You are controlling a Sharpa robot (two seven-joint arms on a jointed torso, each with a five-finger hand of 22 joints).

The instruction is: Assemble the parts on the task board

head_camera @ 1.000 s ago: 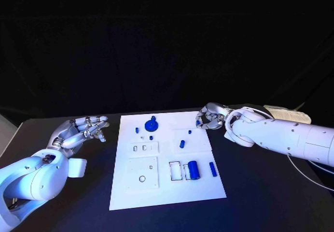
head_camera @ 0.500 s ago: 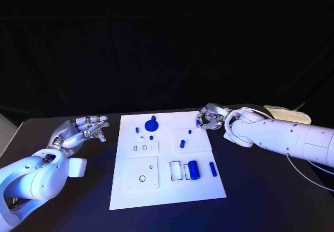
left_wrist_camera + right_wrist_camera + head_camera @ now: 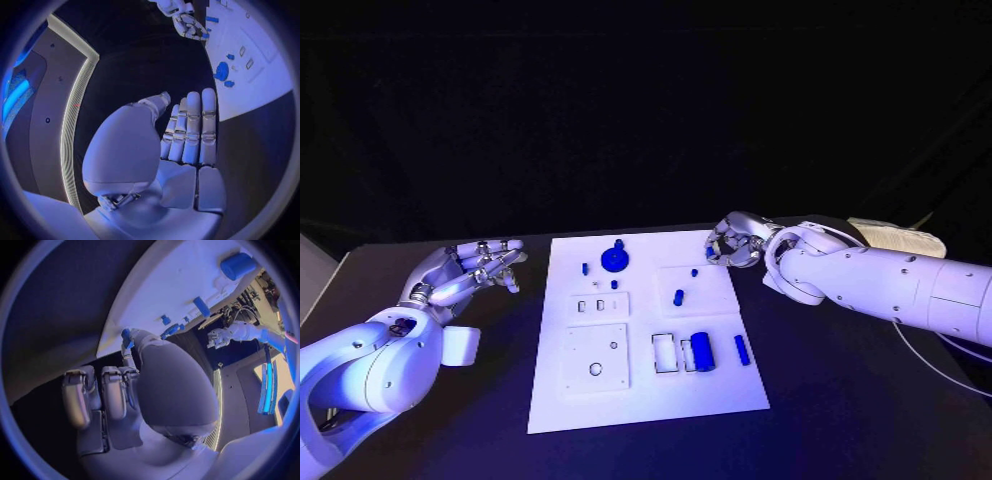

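Black table carries the white task board at its middle, long sides running from the near edge toward the far edge.

White and bulky, the right arm reaches in from the table's right edge and ends just beyond the board's far right corner. Its silver right hand sits there with the fingers curled inward. In the right wrist view a small blue part is pinched at the fingertips, close to the board's edge, so this hand is grasping that piece.

On the other side the left arm comes in from the table's left edge. The left hand hovers beside the board's left edge near its far end, apart from the board. The left wrist view shows its fingers straight and side by side with the thumb alongside, released and holding nothing.

Along the board lie the blue parts. A blue cylinder lies in a recess by the right edge, with a thin blue bar just beside it. A round blue disc with a small knob on top stands near the far edge. A short blue peg stands around the board's middle, and smaller blue bits lie near the disc.
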